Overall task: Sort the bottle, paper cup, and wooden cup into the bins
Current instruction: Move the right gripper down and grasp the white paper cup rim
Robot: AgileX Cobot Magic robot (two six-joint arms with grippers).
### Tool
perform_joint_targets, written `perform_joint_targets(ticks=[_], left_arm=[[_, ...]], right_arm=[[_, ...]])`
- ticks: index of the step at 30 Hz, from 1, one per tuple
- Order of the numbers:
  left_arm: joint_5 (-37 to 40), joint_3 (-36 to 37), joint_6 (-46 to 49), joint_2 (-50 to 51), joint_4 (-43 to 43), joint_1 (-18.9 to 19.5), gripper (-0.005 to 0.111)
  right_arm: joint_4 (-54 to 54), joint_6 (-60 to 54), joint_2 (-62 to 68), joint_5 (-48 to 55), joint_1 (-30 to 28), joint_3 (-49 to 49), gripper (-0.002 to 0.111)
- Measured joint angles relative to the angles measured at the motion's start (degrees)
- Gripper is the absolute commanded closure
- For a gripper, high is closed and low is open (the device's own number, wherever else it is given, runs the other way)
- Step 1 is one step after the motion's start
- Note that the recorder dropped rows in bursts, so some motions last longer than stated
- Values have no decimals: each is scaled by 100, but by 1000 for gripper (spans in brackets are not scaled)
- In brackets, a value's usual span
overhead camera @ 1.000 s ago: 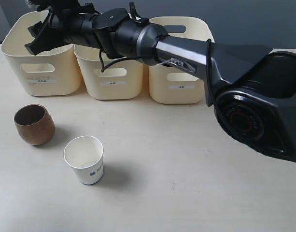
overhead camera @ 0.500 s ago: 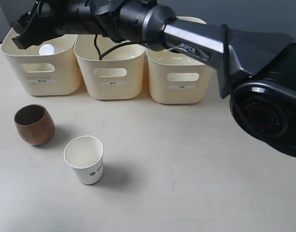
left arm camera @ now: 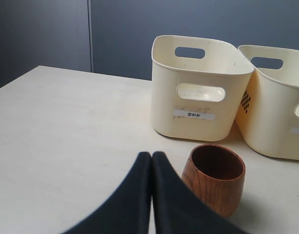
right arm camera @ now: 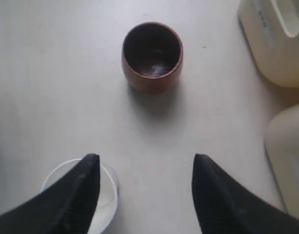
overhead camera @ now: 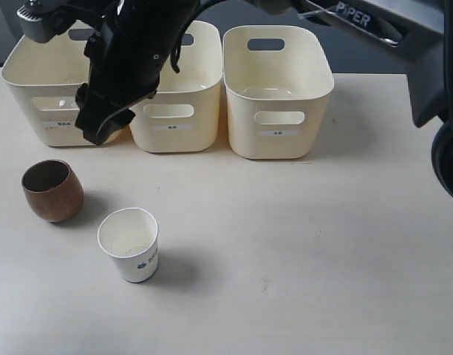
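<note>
The wooden cup stands upright at the left of the table, with the white paper cup a little nearer and to its right. My right gripper hangs open and empty in front of the left bin, above the table. In the right wrist view it looks down on the wooden cup, and one finger partly covers the paper cup. My left gripper is shut on nothing, well away from the wooden cup. The bottle is hidden.
Three cream bins stand in a row at the back: the left one, the middle bin and the right bin. The right arm crosses over the left and middle bins. The left wrist view shows the left bin.
The right arm has swung from above the left bin down and forward to in front of it. A white cap seen in that bin half a second ago is now hidden. Cups unmoved.
</note>
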Motion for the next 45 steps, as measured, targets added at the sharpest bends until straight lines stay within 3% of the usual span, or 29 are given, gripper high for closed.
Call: perform_joint_targets(ticks=[14, 24, 45], left_arm=[[0, 0, 0, 0, 0, 0, 107], [0, 0, 0, 0, 0, 0, 107], [0, 0, 0, 0, 0, 0, 107]], right_arm=[[-863, 670, -21, 81, 1141, 378, 54], [-915, 741, -21, 112, 1180, 1317, 54], [-915, 721, -21, 116, 1180, 1672, 54]])
